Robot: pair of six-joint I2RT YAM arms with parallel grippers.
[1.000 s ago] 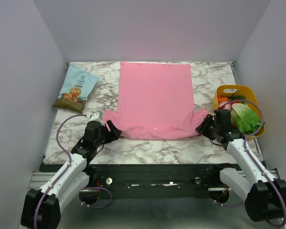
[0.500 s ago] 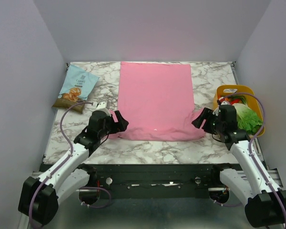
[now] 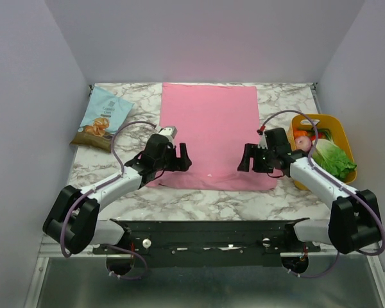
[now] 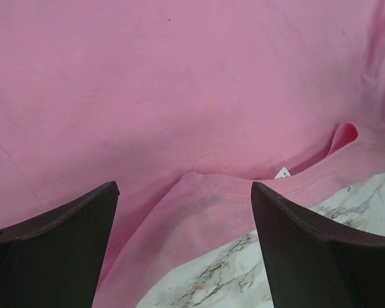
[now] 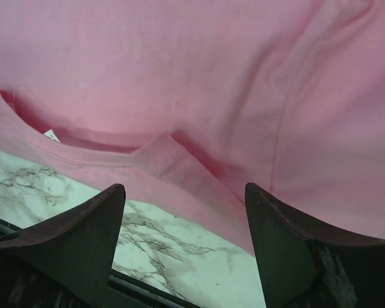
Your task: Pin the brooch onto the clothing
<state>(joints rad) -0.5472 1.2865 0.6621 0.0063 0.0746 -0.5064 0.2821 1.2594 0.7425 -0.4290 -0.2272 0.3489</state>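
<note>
The clothing is a pink T-shirt (image 3: 208, 128) lying flat on the marble table (image 3: 199, 202), neckline toward the near edge. Its small white label (image 3: 208, 174) shows at the neckline. My left gripper (image 3: 181, 158) is open and empty over the shirt's left shoulder. My right gripper (image 3: 245, 162) is open and empty over the right shoulder. In the left wrist view the open gripper (image 4: 183, 187) frames the collar edge and the label (image 4: 282, 172). In the right wrist view the open gripper (image 5: 183, 187) frames the shoulder hem, with the label (image 5: 50, 135) at left. The brooch is not in view.
A blue snack bag (image 3: 102, 119) lies at the back left. A yellow basket (image 3: 323, 120) with lettuce and other vegetables stands at the right edge, close behind my right arm. The table's dark front rail (image 3: 212, 228) runs just below the shirt.
Both arms have swung inward and forward from the sleeve ends to the shirt's shoulders beside the neckline. Both grippers stayed open. The shirt's sleeves now look tucked or covered.
</note>
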